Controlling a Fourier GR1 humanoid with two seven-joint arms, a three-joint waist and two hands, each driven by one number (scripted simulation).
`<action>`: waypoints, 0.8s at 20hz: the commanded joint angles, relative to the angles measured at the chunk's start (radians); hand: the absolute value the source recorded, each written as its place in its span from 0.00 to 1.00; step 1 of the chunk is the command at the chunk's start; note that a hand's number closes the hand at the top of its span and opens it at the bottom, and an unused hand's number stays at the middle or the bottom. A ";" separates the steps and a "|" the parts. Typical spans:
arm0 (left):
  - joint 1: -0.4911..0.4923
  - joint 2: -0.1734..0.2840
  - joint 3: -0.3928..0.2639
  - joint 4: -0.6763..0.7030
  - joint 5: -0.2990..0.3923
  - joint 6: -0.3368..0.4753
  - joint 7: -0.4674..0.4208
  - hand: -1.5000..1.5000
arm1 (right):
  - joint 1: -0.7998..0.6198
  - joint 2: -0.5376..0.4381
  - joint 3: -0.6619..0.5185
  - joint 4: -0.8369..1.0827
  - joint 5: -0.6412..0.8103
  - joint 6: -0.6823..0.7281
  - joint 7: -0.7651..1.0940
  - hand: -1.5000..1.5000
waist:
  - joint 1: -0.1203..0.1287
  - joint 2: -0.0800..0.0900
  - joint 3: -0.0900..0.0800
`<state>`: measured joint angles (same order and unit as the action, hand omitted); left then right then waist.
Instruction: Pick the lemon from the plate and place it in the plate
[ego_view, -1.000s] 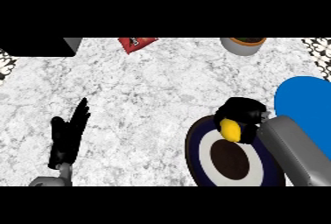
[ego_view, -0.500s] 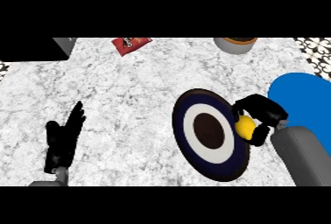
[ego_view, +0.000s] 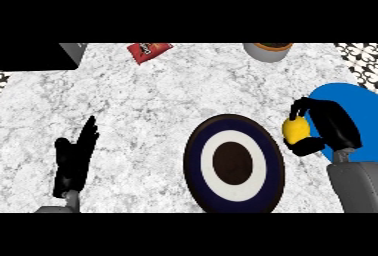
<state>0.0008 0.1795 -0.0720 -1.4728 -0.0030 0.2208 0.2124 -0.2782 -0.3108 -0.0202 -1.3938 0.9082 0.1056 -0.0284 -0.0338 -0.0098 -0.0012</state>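
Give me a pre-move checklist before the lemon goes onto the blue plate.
1. Lemon held: ok, the right hand has its fingers curled round it.
2. Lemon clear of the ringed plate: ok, it sits right of that rim.
3. Lemon over the blue plate: not ok, it hangs at the left edge, mostly over counter.
4. Landing spot free: cannot tell, the hand and forearm hide much of the blue plate.
5. Left hand out of the way: ok, open at the lower left.

Bright, even light; faint shadows; no glare.
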 joint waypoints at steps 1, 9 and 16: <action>0.008 0.029 0.020 -0.039 0.023 -0.027 0.029 0.50 | 0.079 0.013 -0.090 -0.203 -0.035 -0.096 0.062 1.00 | -0.002 -0.004 0.001; 0.032 -0.020 -0.026 -0.051 -0.039 0.003 -0.001 0.50 | 0.087 -0.028 -0.251 -0.360 -0.057 -0.083 0.209 1.00 | 0.031 0.008 0.001; -0.062 -0.034 0.013 0.049 -0.030 -0.034 0.014 0.50 | 0.075 -0.075 -0.349 -0.251 -0.097 -0.082 0.207 1.00 | 0.032 0.010 0.001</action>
<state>-0.0202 0.1612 -0.0720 -1.4833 -0.0265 0.1977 0.2382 -0.2014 -0.3780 -0.3346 -1.6768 0.8140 0.0360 0.1640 -0.0034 -0.0011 -0.0002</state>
